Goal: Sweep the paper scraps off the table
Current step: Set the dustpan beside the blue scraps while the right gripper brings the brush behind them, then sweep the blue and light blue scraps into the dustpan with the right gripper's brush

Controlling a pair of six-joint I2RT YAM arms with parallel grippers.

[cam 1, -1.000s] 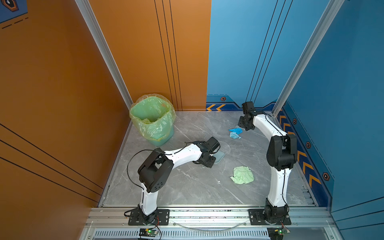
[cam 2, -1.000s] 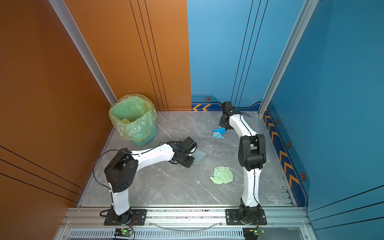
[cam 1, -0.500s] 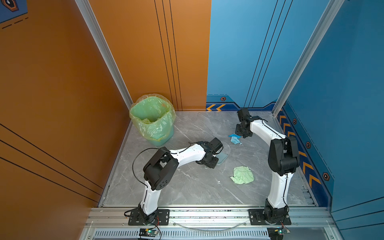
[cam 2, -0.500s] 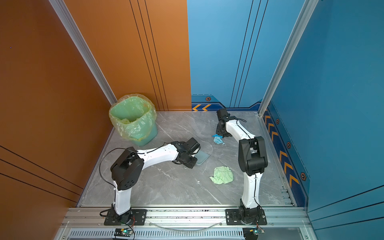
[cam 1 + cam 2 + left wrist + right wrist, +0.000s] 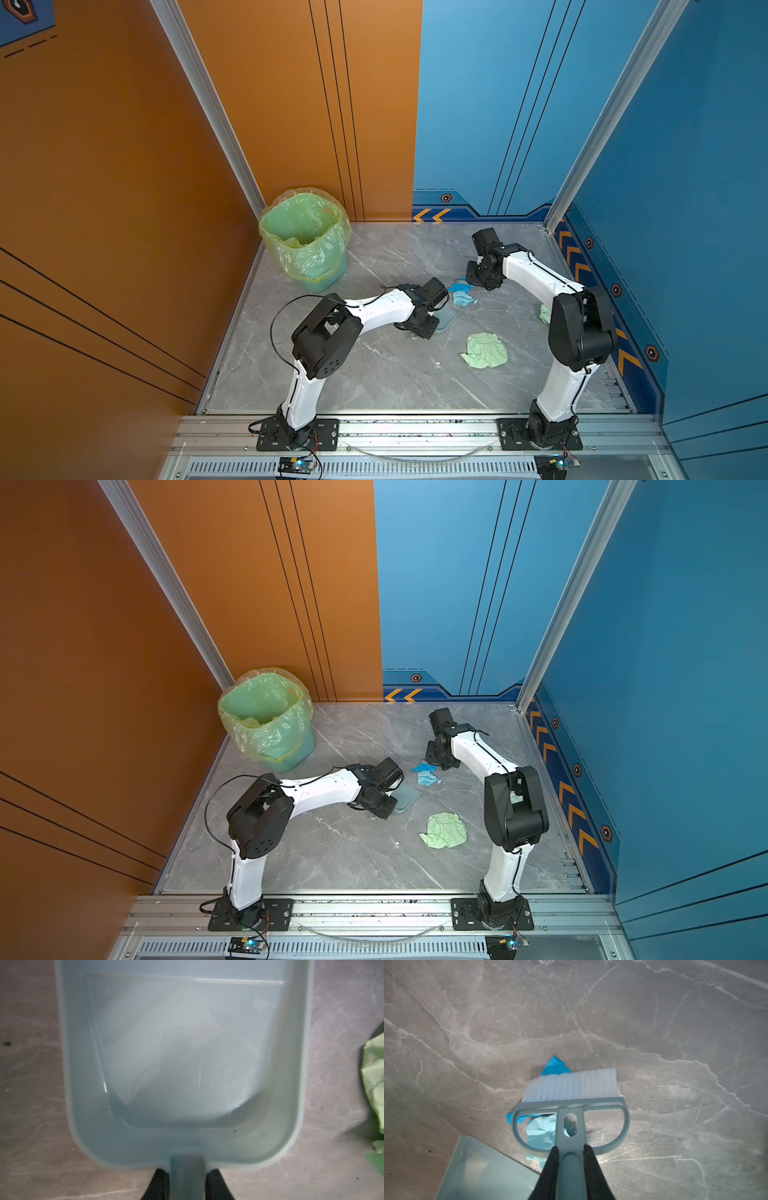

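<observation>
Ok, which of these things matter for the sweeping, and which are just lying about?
For the job: blue scraps, big green scrap, smaller green scrap, brush, dustpan, bin, table.
Just there: small boards and loose tube on the front rail.

Orange wall (image 5: 270,104); blue wall (image 5: 478,104); aluminium posts (image 5: 210,104)

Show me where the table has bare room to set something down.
Free on the table: the back strip between bin and right gripper, and the stretch along the front rail. Crowded: the middle, where dustpan, brush, blue scraps and green scrap cluster.
</observation>
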